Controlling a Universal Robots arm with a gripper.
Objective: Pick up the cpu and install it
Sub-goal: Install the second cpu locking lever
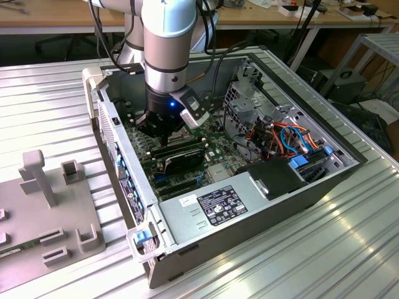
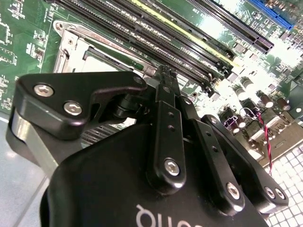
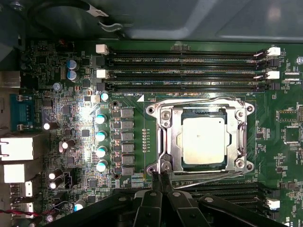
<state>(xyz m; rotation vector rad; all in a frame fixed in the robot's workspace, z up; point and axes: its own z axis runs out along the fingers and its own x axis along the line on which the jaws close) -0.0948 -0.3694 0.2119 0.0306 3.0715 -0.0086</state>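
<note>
Exterior view, taken from its left to its right: a grey fixture plate [image 1: 43, 205] with upright posts rests on the ribbed metal table [image 1: 312, 249]. Beside it lies an open computer case [image 1: 249, 187], and the arm [image 1: 165, 43] reaches down into it, so that the gripper [image 1: 163, 129] hangs low over the motherboard [image 1: 212, 146]. Further toward the exterior view's right are the power supply [image 1: 212, 208] and a bundle of orange and blue cables [image 1: 293, 140].

First wrist view: the capacitors [image 3: 100, 142] and voltage regulators lie to one side of the board. The cpu [image 3: 203, 141], silvery-tan face up, already sits inside the metal-framed socket [image 3: 166, 142], below four empty memory slots [image 3: 184, 73]. The fingertips [image 3: 158, 176] are pressed together with nothing between them, touching or just above the socket frame's corner, near its screw and retention lever [image 3: 208, 176].

Second wrist view: the clenched fingers [image 2: 165, 80] end beside the socket frame [image 2: 71, 47].

Risks, as a judgement. If the chip is not squarely keyed in its seat, any downward load could bend the socket contacts; whether it lies fully flat cannot be told. The closed tips stand very near the lever and frame, so a sideways drift could scrape the board or snag the lever. A slip toward the capacitors could shear one off.
</note>
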